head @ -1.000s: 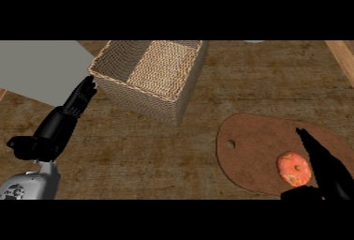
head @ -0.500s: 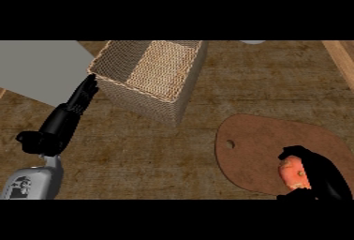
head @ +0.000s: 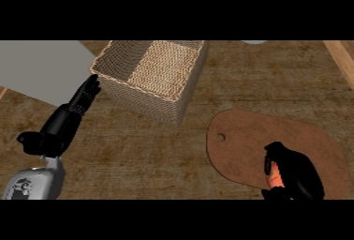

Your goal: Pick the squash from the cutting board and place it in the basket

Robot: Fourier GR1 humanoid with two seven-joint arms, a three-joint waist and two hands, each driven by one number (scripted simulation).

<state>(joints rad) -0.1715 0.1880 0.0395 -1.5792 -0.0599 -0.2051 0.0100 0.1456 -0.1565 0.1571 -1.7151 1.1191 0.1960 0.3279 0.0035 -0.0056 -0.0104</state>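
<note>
Squash [head: 274, 174] shows orange under the curled right robot hand [head: 297, 173].

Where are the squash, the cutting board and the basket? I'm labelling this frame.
squash [head: 275, 175]: head view, orange strip showing between the right hand's fingers.
cutting board [head: 249, 136]: head view, bare brown surface near its hole.
basket [head: 158, 96]: head view, woven near rim.

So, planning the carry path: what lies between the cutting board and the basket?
Head view: only bare wooden counter separates the cutting board from the basket; nothing stands there.
</note>
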